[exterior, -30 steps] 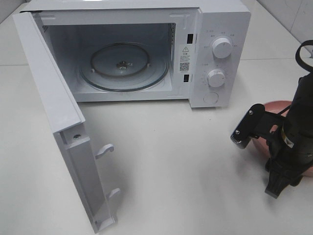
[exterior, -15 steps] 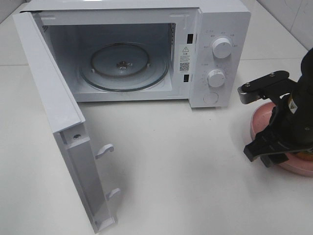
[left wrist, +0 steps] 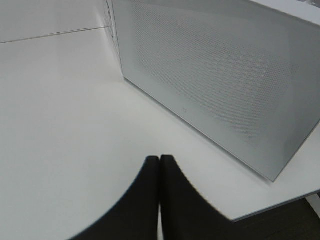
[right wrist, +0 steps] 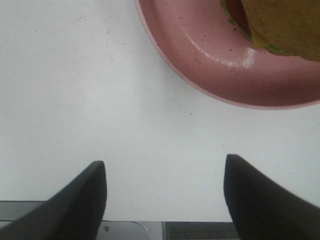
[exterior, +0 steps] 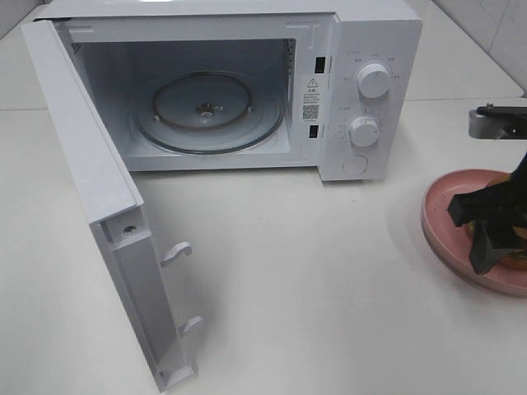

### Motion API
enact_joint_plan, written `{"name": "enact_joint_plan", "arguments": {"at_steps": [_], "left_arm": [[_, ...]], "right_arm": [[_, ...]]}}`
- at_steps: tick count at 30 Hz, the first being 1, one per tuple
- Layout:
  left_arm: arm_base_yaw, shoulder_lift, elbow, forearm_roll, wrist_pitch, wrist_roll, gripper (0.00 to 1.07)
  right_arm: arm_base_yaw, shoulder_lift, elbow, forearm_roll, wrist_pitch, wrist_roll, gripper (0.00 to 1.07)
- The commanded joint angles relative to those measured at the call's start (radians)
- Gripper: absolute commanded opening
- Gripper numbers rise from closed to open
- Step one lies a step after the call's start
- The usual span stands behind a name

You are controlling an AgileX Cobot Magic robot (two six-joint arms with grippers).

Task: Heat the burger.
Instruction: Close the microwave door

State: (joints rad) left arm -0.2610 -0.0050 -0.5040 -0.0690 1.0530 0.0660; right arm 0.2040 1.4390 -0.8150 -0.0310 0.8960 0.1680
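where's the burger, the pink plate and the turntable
burger [right wrist: 285, 22], right wrist view, on its bun
pink plate [exterior: 436, 218], exterior high view, on its left rim
turntable [exterior: 177, 123], exterior high view, on bare glass

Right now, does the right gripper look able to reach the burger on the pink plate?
Probably yes: the right gripper is open and empty just beside the pink plate, and nothing lies between it and the burger.

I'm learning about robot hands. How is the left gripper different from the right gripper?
The left gripper has its fingers pressed together; the right gripper has its fingers spread wide. The left one faces the microwave door; the right one hangs beside the pink plate with the burger. Both have black fingers.
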Motion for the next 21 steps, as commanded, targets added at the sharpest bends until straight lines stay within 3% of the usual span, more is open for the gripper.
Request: {"name": "enact_joint_plan", "arguments": {"at_steps": [1,8,21], "left_arm": [[0.003,-0.022,0.003,-0.004,-0.013,0.0,0.0],[0.003,-0.022,0.003,-0.004,-0.013,0.0,0.0],[0.003,-0.022,0.003,-0.004,-0.013,0.0,0.0]], "right_arm": [[-0.013,-0.051,-0.004,0.017,0.043,-0.02,0.63],[-0.013,-0.246,0.012,0.02,0.105,-0.009,0.63],[-0.013,-0.681,0.23,0.013,0.147,-0.067,0.63]]}}
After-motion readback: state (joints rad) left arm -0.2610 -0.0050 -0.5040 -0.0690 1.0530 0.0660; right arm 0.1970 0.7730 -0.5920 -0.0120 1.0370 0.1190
